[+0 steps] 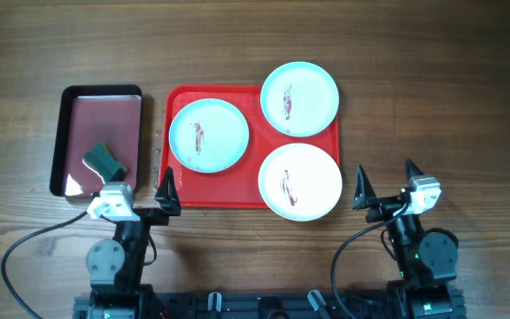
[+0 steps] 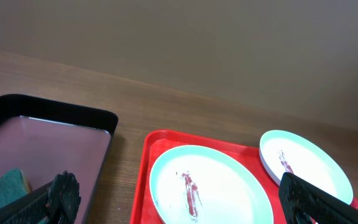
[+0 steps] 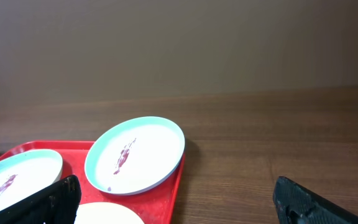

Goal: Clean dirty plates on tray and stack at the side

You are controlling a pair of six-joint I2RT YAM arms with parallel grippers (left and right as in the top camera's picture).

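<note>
Left gripper and right gripper sit wide open at the near edge of the table, holding nothing. Three dirty plates, two blue-green and one white, lie on the red tray mid-table.

**Open wood to the right, tight on the left**

The wooden surface lies bare to the right of the red tray and along its far side. Three plates nearly fill that tray: the left turquoise plate, the far turquoise plate and the white plate sit close together, with thin red strips between them. Only a narrow gap separates it from the black-rimmed tray, where a green sponge lies
</note>
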